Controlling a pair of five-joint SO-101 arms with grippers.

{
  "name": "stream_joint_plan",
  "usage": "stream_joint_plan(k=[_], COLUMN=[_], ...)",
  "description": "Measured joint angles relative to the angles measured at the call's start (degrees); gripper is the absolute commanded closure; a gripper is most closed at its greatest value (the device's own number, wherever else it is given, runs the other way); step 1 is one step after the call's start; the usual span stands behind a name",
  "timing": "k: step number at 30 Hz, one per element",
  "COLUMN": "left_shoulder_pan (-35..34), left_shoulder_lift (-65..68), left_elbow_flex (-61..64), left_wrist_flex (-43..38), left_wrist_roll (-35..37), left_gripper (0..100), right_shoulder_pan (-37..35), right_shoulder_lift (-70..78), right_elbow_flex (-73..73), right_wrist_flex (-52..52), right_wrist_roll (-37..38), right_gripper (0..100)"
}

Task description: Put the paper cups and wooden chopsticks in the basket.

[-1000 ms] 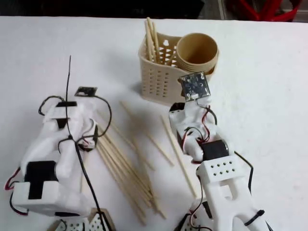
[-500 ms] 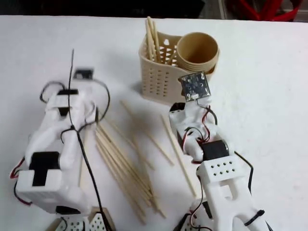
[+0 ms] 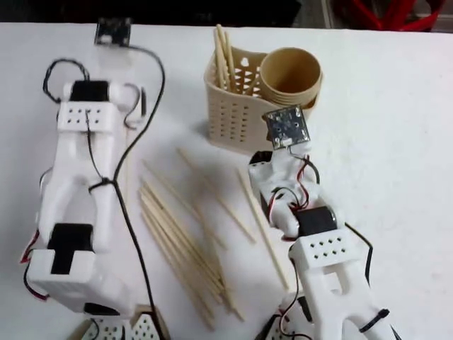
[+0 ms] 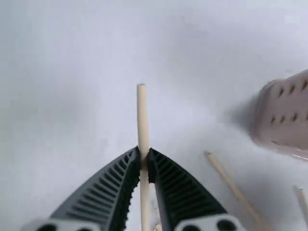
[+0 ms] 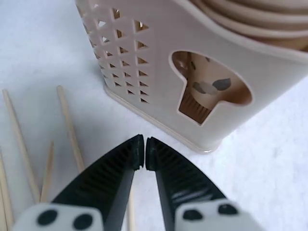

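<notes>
In the basket (image 3: pixel 237 113) near the far edge of the table (image 3: pixel 382 142): stacked cups (image 3: pixel 290 74) and a few upright chopsticks (image 3: pixel 224 57). Spread loose on the white top toward the near edge, between the arms: more sticks (image 3: pixel 184 241). Beyond the far edge, a dark strip and something red (image 3: pixel 386 13). Stretched out along the left side, left gripper (image 4: pixel 143 153) clamped on one chopstick (image 4: pixel 141 110). Just short of the basket's wall, right gripper (image 5: pixel 144 145) pinched together on nothing.
</notes>
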Motion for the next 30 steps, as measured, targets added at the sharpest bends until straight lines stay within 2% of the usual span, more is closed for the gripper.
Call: stream_joint_plan(k=[6, 12, 15, 22, 30], left_shoulder_pan=[4.7, 10.5, 13.3, 19.3, 21.7], left_shoulder_lift=[0.0, 0.0, 0.0, 0.0, 5.4], left_elbow_flex=[-19.7, -39.6, -44.6, -45.6, -37.3], left_wrist_flex=[7.6, 6.5, 0.9, -15.1, -30.0], left_wrist_roll=[0.0, 0.2, 0.2, 0.2, 0.3], left_gripper=[98, 98, 98, 98, 98], right_shoulder_pan=[0.0, 0.0, 0.4, 1.6, 1.6], right_shoulder_lift=[0.0, 0.0, 0.0, 0.0, 0.0], right_elbow_flex=[0.0, 0.0, 0.0, 0.0, 0.0], right_wrist_flex=[0.0, 0.0, 0.0, 0.0, 0.0], right_wrist_roll=[0.0, 0.0, 0.0, 0.0, 0.0], right_gripper=[97.8, 97.8, 97.8, 97.8, 97.8])
